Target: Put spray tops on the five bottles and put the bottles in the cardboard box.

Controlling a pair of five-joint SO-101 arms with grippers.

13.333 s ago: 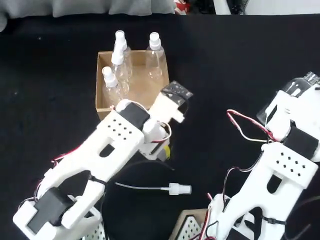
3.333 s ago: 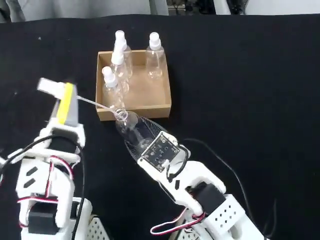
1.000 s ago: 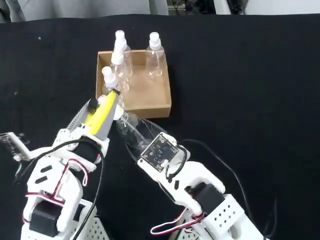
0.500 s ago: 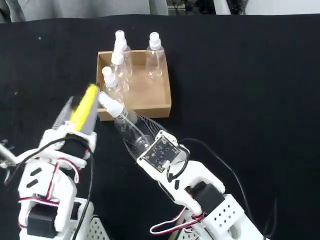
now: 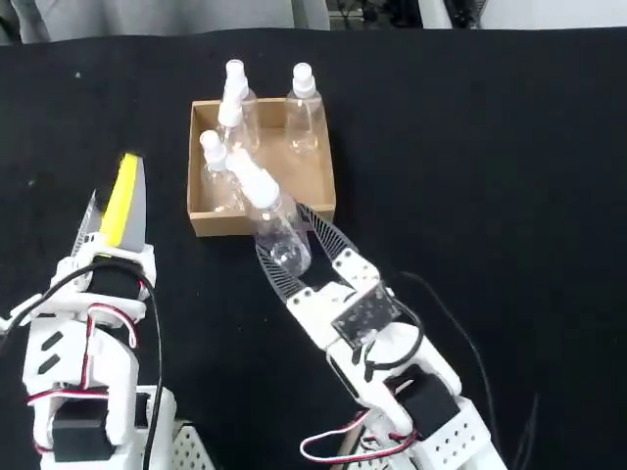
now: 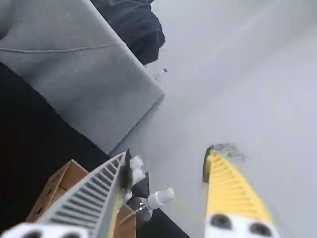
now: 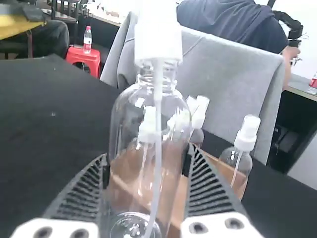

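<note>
A black table (image 5: 490, 147) carries everything, with a grey chair (image 7: 233, 84) behind it. The fifth bottle (image 5: 277, 231) leans over the near wall of the cardboard box (image 5: 211, 223), with its spray top (image 5: 251, 178) already above the box floor. The right claw (image 5: 294, 247) is clamped around the bottle's lower body. The left claw (image 5: 110, 186) hangs well to the left of the box, jaws apart and empty.

The main risk is a collision. The spray top sits just beside the capped bottle in the near-left corner of the box, so a push inward at this slant could topple that bottle into the ones behind it. The low grip could also let the clear body pivot or slip. The top may not be screwed tight (the pictures cannot settle that), and if so it could lift off.

Inside the box stand four bottles (image 5: 303, 108), all upright with tops on: three along the left side and one at the far right. The near-right floor is bare.
</note>
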